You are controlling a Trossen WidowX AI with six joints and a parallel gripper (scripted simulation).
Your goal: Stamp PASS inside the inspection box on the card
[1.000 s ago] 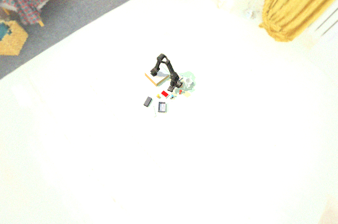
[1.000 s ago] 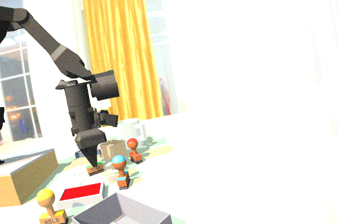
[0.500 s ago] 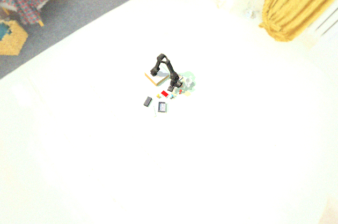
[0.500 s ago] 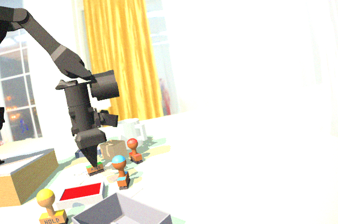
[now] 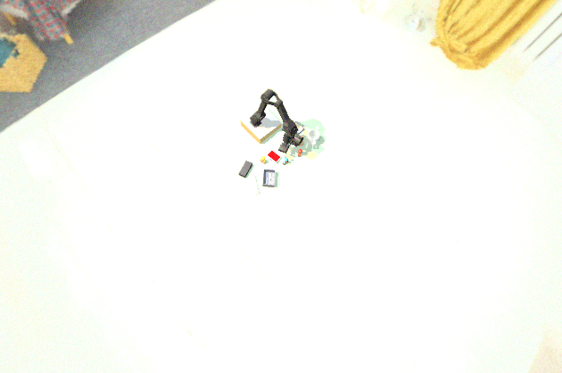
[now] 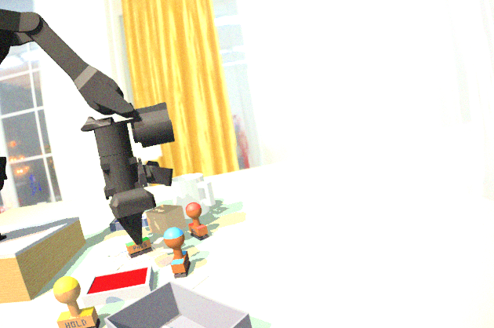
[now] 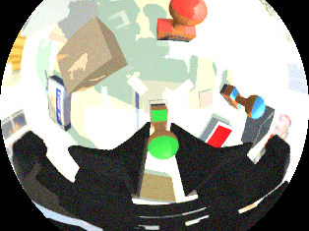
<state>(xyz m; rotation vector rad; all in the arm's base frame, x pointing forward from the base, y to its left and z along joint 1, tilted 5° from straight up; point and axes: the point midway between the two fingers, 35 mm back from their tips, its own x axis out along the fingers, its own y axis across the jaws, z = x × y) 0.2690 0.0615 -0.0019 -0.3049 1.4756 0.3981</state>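
Note:
My gripper points down and is shut on the PASS stamp, which has a green-topped handle and a wooden block with a green top. The stamp is upright and low over the pale, washed-out card area. In the wrist view a thin dark outline shows just beyond the block; most of it is hidden by the stamp. Whether the stamp's face touches the surface, and any print under it, cannot be seen. The red ink pad lies nearer the exterior camera than the stamp.
A red-topped stamp and a blue-topped stamp stand nearby. A yellow HOLD stamp stands beside the pad. A brown box and a white mug are behind. A grey tray is in front.

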